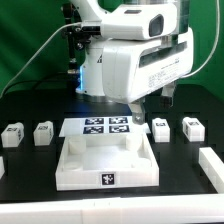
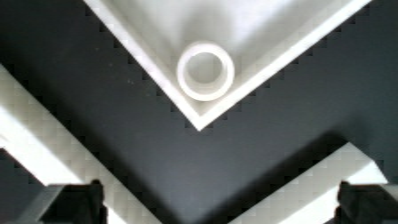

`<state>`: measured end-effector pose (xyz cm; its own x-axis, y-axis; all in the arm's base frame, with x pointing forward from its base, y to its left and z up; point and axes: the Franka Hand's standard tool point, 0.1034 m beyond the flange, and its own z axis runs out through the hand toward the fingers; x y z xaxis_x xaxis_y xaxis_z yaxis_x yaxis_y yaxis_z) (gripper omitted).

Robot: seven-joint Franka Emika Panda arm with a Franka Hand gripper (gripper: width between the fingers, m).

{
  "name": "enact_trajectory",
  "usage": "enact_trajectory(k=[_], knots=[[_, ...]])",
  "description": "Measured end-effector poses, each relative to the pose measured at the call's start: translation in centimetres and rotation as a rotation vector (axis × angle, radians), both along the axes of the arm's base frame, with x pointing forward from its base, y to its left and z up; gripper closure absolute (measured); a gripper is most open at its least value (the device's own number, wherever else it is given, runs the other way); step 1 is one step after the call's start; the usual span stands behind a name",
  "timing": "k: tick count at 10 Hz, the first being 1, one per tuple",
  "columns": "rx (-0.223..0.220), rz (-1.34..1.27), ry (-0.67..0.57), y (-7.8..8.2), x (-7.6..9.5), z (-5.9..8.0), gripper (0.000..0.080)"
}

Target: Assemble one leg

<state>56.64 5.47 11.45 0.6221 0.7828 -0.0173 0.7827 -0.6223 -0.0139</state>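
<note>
Several small white legs with black-and-white tags stand in a row on the black table: two at the exterior view's left (image 1: 11, 134) (image 1: 43, 131) and two at its right (image 1: 160, 127) (image 1: 192, 127). The large white square tray (image 1: 70, 172) lies at the front centre. My gripper (image 1: 138, 113) hangs by the tray's front right corner, open and empty. In the wrist view the fingers (image 2: 71, 205) stand wide apart with my gripper (image 2: 217, 205) above bare black table. The tray's corner (image 2: 285, 40) with its round socket (image 2: 205, 70) lies just ahead. No leg shows in the wrist view.
The marker board (image 1: 106, 126) lies flat just behind the tray. A long white piece (image 1: 212, 165) lies at the exterior view's right front. Another white piece (image 1: 2, 166) shows at the left edge. The arm's white body fills the space above the board.
</note>
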Motion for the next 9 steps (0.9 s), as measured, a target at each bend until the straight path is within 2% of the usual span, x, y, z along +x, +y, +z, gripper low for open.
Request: enact_trajectory(k=[7, 9], knots=[[0.002, 0.023, -0.007, -0.2, -0.2, -0.2, 0.015], [-0.001, 0.049, 0.012, -1.4, -2.8, -1.2, 0.015]])
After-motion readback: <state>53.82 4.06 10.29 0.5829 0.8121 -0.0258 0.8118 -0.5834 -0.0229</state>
